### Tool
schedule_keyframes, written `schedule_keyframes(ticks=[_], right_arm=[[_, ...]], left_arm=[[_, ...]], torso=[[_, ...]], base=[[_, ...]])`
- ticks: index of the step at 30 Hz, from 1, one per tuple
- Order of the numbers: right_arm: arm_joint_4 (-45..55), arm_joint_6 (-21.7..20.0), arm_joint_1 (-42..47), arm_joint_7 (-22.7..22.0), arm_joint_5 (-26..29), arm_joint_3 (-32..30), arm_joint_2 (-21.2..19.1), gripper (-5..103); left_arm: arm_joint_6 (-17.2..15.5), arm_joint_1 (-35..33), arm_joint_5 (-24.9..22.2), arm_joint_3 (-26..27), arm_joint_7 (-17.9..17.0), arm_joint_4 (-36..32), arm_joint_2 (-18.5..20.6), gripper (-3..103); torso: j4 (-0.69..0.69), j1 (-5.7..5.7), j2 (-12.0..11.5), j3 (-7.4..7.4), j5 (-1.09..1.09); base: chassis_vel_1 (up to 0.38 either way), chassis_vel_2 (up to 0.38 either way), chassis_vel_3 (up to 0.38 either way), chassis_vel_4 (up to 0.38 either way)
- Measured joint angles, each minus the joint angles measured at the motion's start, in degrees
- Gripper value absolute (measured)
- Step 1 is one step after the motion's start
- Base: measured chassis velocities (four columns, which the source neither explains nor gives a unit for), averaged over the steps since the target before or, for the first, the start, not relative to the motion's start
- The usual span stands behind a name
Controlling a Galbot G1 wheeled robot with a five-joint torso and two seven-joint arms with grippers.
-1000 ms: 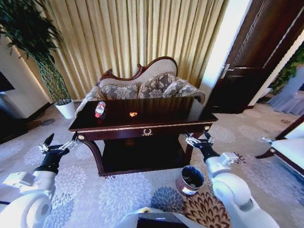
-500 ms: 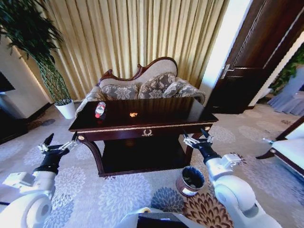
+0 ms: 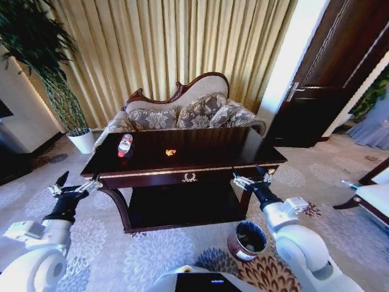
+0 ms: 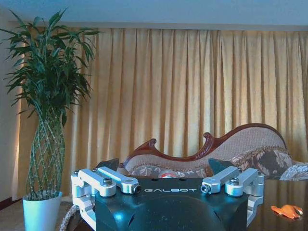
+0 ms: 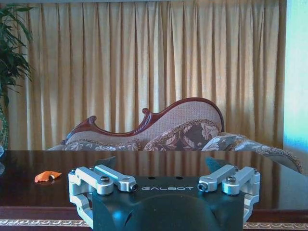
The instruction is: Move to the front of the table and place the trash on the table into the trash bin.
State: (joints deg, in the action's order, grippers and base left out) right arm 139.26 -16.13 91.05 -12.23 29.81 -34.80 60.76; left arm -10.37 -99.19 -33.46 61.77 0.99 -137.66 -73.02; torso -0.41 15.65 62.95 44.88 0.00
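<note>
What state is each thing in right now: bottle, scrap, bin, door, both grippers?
Clear plastic bottle with red cap: lying on its side on the dark glossy table.
Small orange scrap: loose on the tabletop.
Dark cylindrical trash bin: upright on the carpet, open-topped.
Dark wooden door: ajar.
Left gripper: open, empty.
Right gripper: open, empty.

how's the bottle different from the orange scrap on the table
The bottle is clear with a red cap and label; the orange scrap is one flat colour. The bottle is far bigger and sits nearer the table's left end, the scrap near the middle. Both rest on the tabletop, ungripped.
</note>
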Motion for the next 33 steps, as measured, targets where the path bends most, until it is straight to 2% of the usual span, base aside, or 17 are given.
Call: schedule_keyframes(ticks=[27, 33], right_arm=[[-1.69, -1.58, -1.82, 0.67, 0.59, 1.24, -1.8, 100], [-3.1, -3.52, -4.29, 1.17, 4.52, 2.29, -4.07, 100]], left_arm=[[-0.15, -0.09, 0.23, 0.12, -0.18, -0.06, -0.24, 100], [-0.14, -0.52, 0.16, 0.64, -0.25, -0.64, -0.95, 100]], torso=[[0.0, 0.02, -0.01, 0.0, 0.0], [0.0, -0.01, 0.01, -0.02, 0.0]], base=[[-0.058, 0.063, 0.067, -0.067], [0.0, 0.0, 0.0, 0.0]])
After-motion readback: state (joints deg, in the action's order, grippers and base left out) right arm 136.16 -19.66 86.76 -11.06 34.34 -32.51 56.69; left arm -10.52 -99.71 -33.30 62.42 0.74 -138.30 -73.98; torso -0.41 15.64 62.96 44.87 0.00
